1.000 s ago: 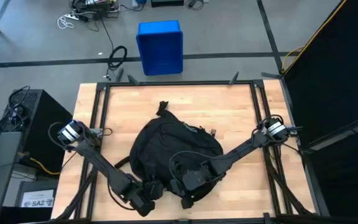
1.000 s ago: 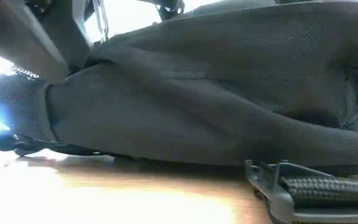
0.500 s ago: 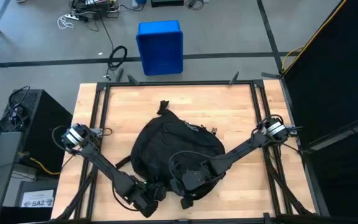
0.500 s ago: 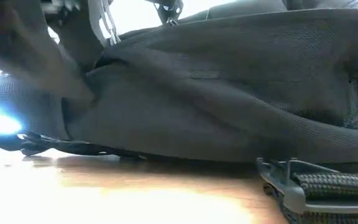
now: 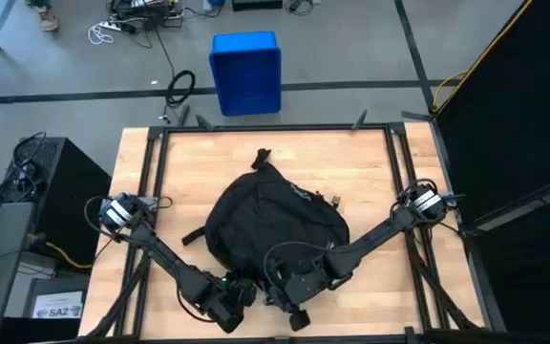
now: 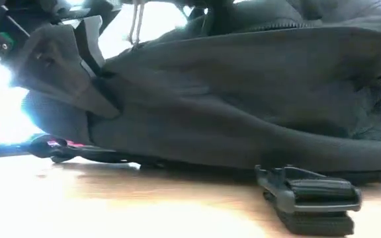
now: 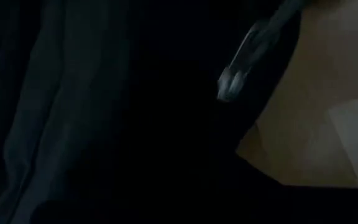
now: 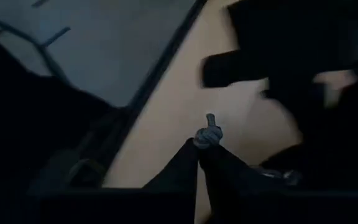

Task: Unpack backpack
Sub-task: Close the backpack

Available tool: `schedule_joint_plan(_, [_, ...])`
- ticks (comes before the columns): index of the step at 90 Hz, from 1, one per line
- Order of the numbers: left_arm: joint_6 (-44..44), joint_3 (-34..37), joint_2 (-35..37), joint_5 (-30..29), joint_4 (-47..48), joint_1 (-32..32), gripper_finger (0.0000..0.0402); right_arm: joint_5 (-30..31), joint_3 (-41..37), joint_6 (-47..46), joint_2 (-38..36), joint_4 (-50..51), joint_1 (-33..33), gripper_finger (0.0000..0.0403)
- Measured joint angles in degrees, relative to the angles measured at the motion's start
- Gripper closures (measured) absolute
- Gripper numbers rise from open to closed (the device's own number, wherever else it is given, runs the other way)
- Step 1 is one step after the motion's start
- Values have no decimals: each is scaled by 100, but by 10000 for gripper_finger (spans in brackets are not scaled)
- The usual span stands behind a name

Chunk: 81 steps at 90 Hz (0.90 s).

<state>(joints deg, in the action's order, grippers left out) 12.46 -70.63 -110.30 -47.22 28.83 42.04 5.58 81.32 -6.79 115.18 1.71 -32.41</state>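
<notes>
The large black backpack lies flat on the middle of the wooden table, with its top loop pointing to the far edge. It fills the low view. Both arms reach to its near edge. My right gripper is at the near end and is shut on a small grey zipper pull. My left gripper is close beside it on the left, against the dark fabric. A loose strap buckle rests on the table at the near side. My right gripper pinches the grey zipper pull between its two fingertips. The pull's end sticks out past the tips. It is lifted clear of the table, at the backpack's near edge. The dark fabric hides how the pull joins the bag.
A blue bin stands on the floor beyond the far edge. A black case is to the left of the table and a black panel to the right. A strap sticks out from the backpack's left side. Bare wood shows along the far side.
The backpack has slid a little toward the far right, and its top loop has shifted that way. My right gripper has moved toward the near edge. In the low view the fabric at the left has risen and the buckle has slid left.
</notes>
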Motion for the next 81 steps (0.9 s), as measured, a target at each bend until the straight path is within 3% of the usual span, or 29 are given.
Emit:
schedule_joint_plan(16, [39,-24,7,14,129,4,400,-461,0,-291,0,155,-326,403])
schedule_joint_plan(24, [214,-4,7,-17,544,-4,401,-1025,15,-509,-2,253,-554,403])
schedule_joint_plan(33, [759,-9,22,-55,1202,-7,401,-1118,13,-820,-15,399,-800,403])
schedule_joint_plan(46, [1326,-4,22,-53,1839,67,401,-394,13,-1024,-179,971,-1021,403])
schedule_joint_plan(64, [1258,-4,22,-50,1557,105,401,1633,11,-1244,-212,1036,-925,403])
schedule_joint_plan(81, [1446,-4,22,-94,1343,50,401,1698,0,-2290,-197,1650,-571,388])
